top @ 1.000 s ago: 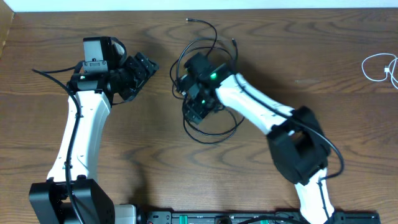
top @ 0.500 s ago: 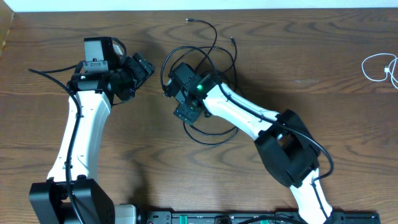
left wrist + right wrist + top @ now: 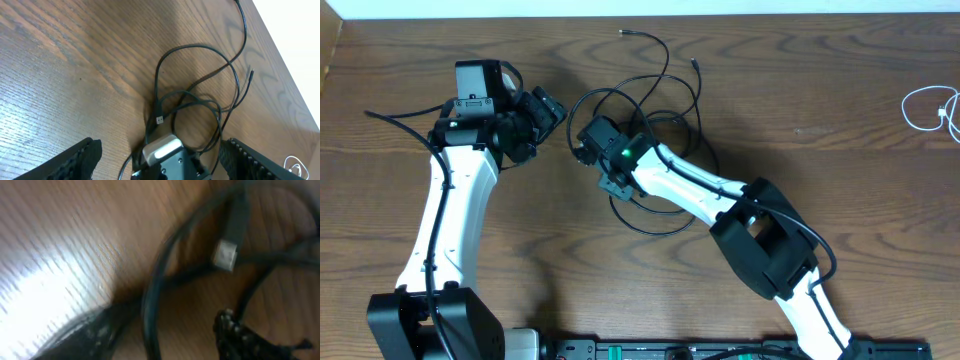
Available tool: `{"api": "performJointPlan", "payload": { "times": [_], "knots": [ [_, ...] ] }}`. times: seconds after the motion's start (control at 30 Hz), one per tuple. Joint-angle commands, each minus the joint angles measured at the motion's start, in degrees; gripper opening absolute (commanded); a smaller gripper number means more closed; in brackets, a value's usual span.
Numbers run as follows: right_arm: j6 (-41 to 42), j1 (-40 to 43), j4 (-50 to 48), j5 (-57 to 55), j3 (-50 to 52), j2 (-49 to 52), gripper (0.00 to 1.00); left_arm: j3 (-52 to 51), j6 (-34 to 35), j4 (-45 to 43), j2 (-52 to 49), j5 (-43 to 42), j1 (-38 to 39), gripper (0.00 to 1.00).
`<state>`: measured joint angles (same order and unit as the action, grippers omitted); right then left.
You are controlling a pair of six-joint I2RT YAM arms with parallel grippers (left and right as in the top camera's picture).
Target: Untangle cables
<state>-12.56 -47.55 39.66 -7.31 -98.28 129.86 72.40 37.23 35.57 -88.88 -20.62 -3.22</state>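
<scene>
the black cables (image 3: 655,110) lie in a loose tangle on the tabletop (image 3: 860,210), about midway between its left and right edges and toward the far edge. several loops overlap there. one strand runs out to a small plug tip (image 3: 623,33) close to the far edge, and a wider loop sags toward the near edge and passes under the right arm (image 3: 690,185). the white cable (image 3: 932,108) sits on its own in a small coil at the right edge of the tabletop, well apart from the black tangle.

the right arm reaches across from the near right corner, and the right fingers (image 3: 588,142) are down at the left side of the tangle. the right wrist view is blurred, but it shows the two fingers standing apart with one black strand running through the gap between them, and a silver-tipped plug (image 3: 225,255) just beyond. the fingers are not closed on the strand, and whether either one touches it cannot be told.

the left fingers (image 3: 550,106) are just left of the tangle, near the right fingers but apart from them. in the left wrist view they are spread wide with the right gripper and some black cable in view between them, and they face the cables.
</scene>
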Motion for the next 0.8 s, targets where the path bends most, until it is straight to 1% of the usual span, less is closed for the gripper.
{"api": "performJointPlan", "payload": {
  "times": [0.0,0.07,0.1,0.17,0.2,0.27,0.3,0.4,0.43,0.5,0.53,0.57,0.6,0.63,0.77],
  "knots": [
    [5.7,1.1,6.2,-1.0,0.6,2.4,0.68,0.9,-1.0,0.1,-0.7,0.8,0.0,0.80],
    [7.9,2.0,11.6,1.9,0.6,2.4,0.68,0.9,-1.0,0.1,-0.7,0.8,0.0,0.80],
    [8.7,2.6,13.6,3.1,0.6,2.4,0.65,0.9,-1.0,0.1,-0.7,0.8,0.0,0.80],
    [10.3,4.0,17.4,5.0,0.6,2.4,0.54,0.9,-1.0,0.1,-0.7,0.8,0.0,0.81],
    [11.5,4.8,19.1,5.6,0.6,2.4,0.51,0.9,-1.0,0.1,-0.7,0.8,0.0,0.80],
    [13.3,6.4,21.3,5.7,0.6,2.4,0.47,0.9,-1.0,0.2,-0.7,0.8,0.0,0.80],
    [13.2,7.4,22.1,6.2,0.6,2.4,0.46,0.9,-1.1,0.2,-0.7,0.8,0.0,0.80],
    [11.2,9.7,21.9,8.7,0.5,2.4,0.45,0.9,-1.0,0.2,-0.7,0.8,0.0,0.81],
    [9.5,10.3,21.5,10.1,0.5,2.4,0.43,0.9,-1.0,0.2,-0.7,0.8,0.0,0.80],
    [5.5,11.2,20.1,13.4,0.5,2.4,0.27,0.9,-1.0,0.2,-0.7,0.8,0.0,0.81],
    [4.6,11.3,19.1,14.4,0.5,2.4,0.22,0.9,-1.0,0.2,-0.7,0.8,0.0,0.80],
    [4.5,11.4,18.4,14.9,0.5,2.4,0.17,0.9,-1.0,0.2,-0.7,0.8,0.1,0.80],
    [4.5,11.3,17.4,15.3,0.5,2.4,0.07,0.9,-1.0,0.2,-0.7,0.8,0.1,0.80],
    [4.6,11.1,16.5,15.2,0.5,2.4,0.01,0.8,-1.0,0.2,-0.7,0.8,0.1,0.80],
    [4.6,10.3,15.4,16.2,0.2,2.0,0.01,0.5,-1.0,0.2,-0.8,0.8,0.1,0.80]
  ]
}}
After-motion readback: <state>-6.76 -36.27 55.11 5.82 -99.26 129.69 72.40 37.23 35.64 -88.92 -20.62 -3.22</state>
